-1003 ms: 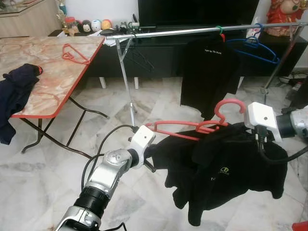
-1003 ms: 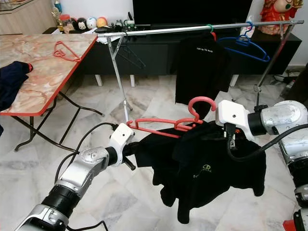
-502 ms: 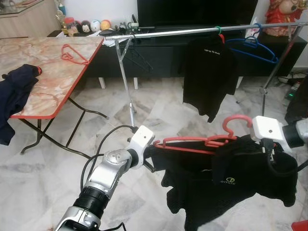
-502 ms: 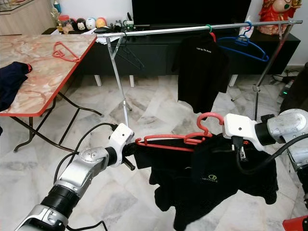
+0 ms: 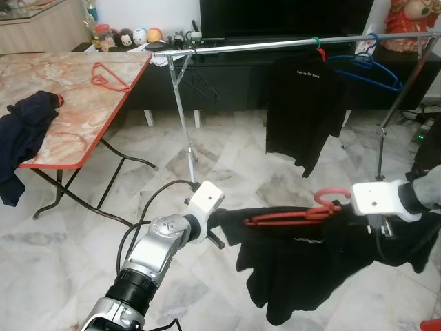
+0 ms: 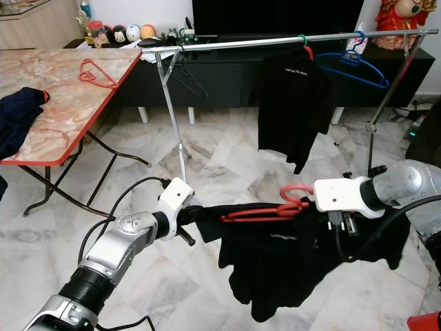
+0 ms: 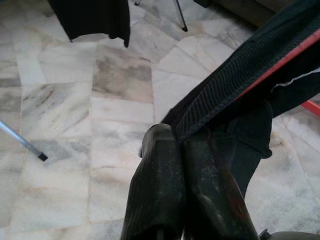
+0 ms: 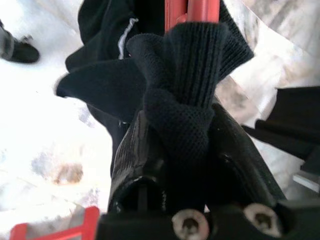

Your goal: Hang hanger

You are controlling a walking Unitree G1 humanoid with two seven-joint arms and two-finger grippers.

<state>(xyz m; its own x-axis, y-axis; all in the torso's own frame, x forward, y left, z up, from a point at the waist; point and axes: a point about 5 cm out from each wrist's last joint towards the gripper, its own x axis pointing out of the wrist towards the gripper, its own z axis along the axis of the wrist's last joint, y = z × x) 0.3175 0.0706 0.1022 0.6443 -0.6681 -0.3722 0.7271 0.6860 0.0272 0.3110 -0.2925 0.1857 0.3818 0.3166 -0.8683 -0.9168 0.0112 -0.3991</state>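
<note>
A black shirt [image 5: 303, 265] with a red hanger [image 5: 286, 215] partly in its neck opening hangs from my two grippers over the marble floor. My left gripper [image 7: 177, 137] is shut on the shirt's collar edge, where the hanger's red arm runs under the fabric. In the right wrist view my right gripper [image 8: 185, 115] is shut on the ribbed collar bunched below the hanger's neck [image 8: 192, 10]. The hanger's hook [image 5: 331, 200] sticks up beside the right wrist housing [image 5: 375, 200]. The silver rack rail [image 5: 262, 46] runs across the room beyond and well above the hanger.
On the rail hang another black shirt [image 5: 303, 103], a blue hanger [image 5: 365, 65] and a black hanger [image 5: 200, 83]. A folding table [image 5: 76, 148] at the left holds a red hanger [image 5: 107, 74] and a navy garment [image 5: 24, 131]. A dark TV console [image 5: 227, 79] stands behind the rack.
My right gripper has dropped, so the hanger and its hook sit lower and level now. The shirt is pulled out flatter between the grippers. The left arm has barely moved.
</note>
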